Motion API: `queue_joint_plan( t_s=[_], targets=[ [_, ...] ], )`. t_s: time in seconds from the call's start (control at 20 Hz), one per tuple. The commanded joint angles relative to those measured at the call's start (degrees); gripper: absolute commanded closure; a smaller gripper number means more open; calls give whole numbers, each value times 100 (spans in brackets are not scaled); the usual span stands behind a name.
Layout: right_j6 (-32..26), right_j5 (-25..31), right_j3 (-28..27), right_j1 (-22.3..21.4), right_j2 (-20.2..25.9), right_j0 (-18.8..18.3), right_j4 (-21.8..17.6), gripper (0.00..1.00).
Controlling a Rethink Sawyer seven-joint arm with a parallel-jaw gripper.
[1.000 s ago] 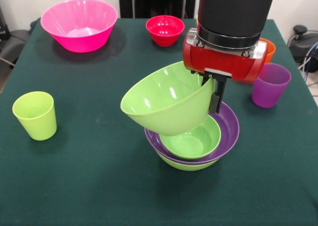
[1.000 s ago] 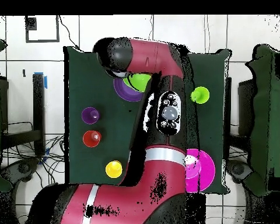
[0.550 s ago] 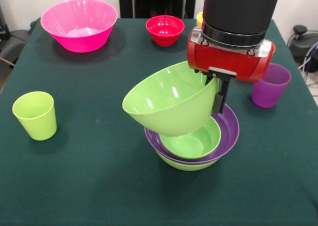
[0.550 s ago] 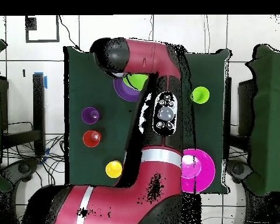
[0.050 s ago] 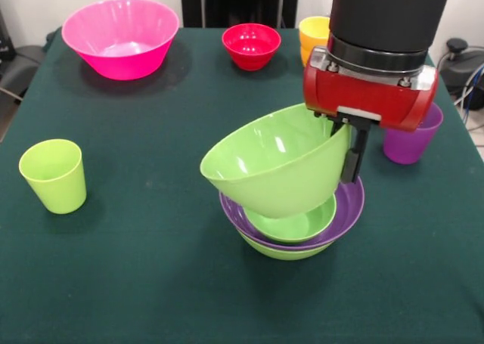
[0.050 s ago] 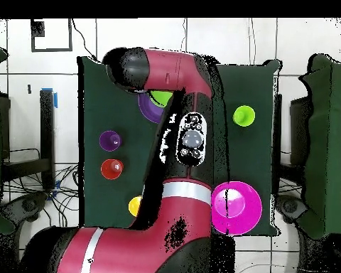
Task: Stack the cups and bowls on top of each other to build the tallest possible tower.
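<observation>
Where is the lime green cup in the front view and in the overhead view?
Front view: lime green cup at left, standing alone on the table.
Overhead view: at upper right, clear of the arm.
Shared landmark: the big pink bowl sits along the same table side as the cup.

Red-and-black arm (image 5: 382,26) — grey-ringed wrist

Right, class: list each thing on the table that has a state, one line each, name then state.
Tool: shut on the large green bowl's rim.
Large green bowl: held tilted over the stack.
Purple bowl: nested in a green bowl, holding a smaller green bowl.
Pink bowl: upright, empty, apart.
Red bowl: upright, empty.
Green cup: upright, alone.
Purple cup: upright.
Yellow-orange cup: upright.
</observation>
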Motion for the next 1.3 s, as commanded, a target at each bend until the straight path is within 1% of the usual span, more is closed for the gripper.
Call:
queue_joint_plan(
  t_s=[0.05, 0.7, 1.3],
  targets=[
    [1155, -381, 554, 395, 224, 87, 62, 100],
    [1124, -493, 609, 480, 140, 121, 167, 100],
    [1109, -349, 476, 544, 70, 155, 257, 100]
  ],
)
